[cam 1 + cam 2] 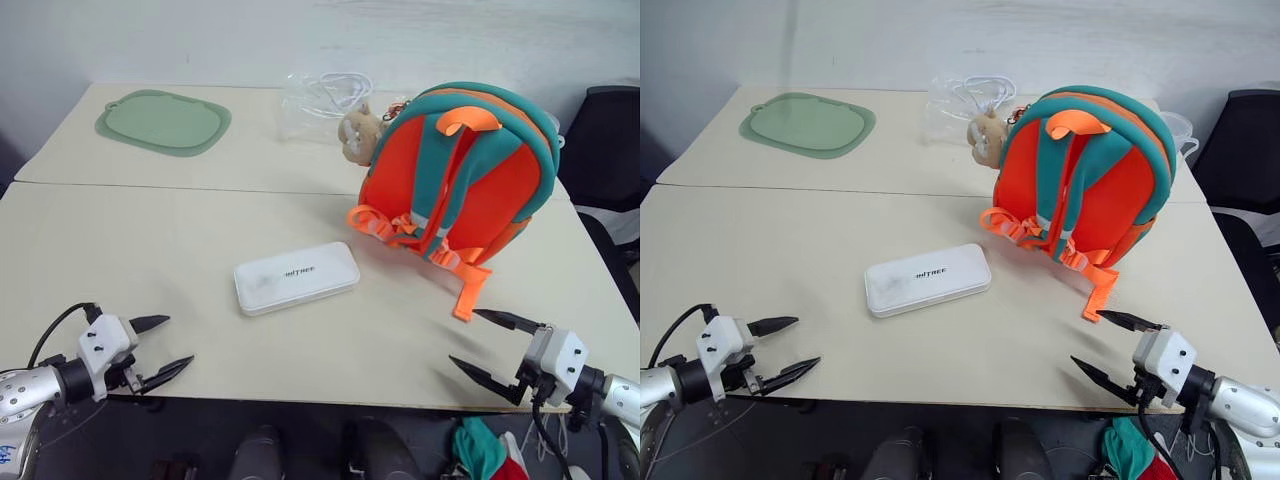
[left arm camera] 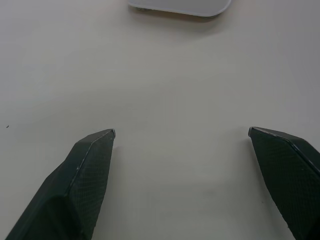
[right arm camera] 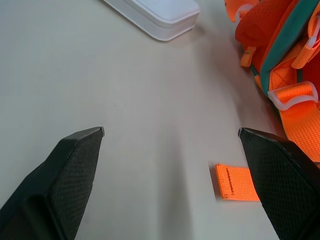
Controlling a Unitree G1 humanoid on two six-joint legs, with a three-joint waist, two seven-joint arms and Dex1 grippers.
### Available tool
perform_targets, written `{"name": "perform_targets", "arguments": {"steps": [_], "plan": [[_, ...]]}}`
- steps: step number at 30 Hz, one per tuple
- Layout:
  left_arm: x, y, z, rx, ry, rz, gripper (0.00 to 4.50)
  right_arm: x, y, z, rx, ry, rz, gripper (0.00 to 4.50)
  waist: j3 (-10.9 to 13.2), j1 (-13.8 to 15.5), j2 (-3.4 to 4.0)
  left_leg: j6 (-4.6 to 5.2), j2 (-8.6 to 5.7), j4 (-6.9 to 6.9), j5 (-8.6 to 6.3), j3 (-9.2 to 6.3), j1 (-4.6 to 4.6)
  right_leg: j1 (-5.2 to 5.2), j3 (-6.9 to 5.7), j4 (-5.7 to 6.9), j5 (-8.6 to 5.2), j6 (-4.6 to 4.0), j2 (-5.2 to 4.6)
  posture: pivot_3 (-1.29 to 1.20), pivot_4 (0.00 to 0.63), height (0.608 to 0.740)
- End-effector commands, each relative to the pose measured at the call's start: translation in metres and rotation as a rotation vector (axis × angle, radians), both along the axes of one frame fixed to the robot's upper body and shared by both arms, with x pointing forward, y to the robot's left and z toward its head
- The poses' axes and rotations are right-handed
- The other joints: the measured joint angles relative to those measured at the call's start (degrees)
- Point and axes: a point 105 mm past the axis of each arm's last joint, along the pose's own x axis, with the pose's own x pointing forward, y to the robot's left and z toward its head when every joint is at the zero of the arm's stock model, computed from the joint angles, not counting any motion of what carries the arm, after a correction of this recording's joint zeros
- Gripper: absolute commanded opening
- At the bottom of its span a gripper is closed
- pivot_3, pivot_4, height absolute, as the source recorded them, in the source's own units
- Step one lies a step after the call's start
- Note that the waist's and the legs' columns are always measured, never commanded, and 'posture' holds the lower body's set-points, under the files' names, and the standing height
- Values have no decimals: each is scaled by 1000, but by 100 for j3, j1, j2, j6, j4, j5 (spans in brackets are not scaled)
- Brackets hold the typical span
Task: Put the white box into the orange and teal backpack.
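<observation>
Left eye view shows the white box (image 1: 296,278) lying flat on the desk (image 1: 130,250), ahead of the left hand (image 1: 160,349) and well apart from it. Both hands are released and hold nothing. The orange and teal backpack (image 1: 460,170) stands ahead of the right hand (image 1: 486,345). No grasp has begun; next a hand should reach the box.

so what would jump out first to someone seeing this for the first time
The orange and teal backpack stands out at once, upright on the right of the table with its straps facing the camera and a tan plush toy at its far-left side. Next comes the white box, lying flat mid-table, just left of the backpack. Both hands, left hand and right hand, hover open at the near edge.
</observation>
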Motion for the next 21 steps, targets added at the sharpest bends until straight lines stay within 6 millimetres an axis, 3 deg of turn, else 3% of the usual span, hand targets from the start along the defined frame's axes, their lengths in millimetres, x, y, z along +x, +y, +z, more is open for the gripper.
{"name": "perform_targets", "arguments": {"steps": [1,7,13,19,21], "plan": [[-4,3,9,30,-30,0,4500,-2,-3,1,-9,-7,4,4430,0,0,0,0,0,0,0,0,0,0,0,0,0,0,0,0,150,740],[-5,-1,16,-92,38,1,4500,0,4,0,25,0,23,4430,0,-4,0,0,0,1,0,0,2,1,0,3,0,0,1,0,150,740],[2,2,29,-153,64,48,4500,6,34,14,96,-11,105,4430,-1,-7,2,-4,1,2,3,-1,2,-1,1,8,0,0,2,0,150,740],[9,3,42,-216,45,91,4500,26,66,24,135,4,191,4430,-1,-14,1,-4,0,5,3,0,0,-2,2,8,0,0,2,0,150,740],[12,0,51,-273,29,110,4097,39,79,22,134,77,208,4291,-1,-24,1,-6,1,9,4,0,0,-4,3,14,0,0,2,0,150,740]]}}
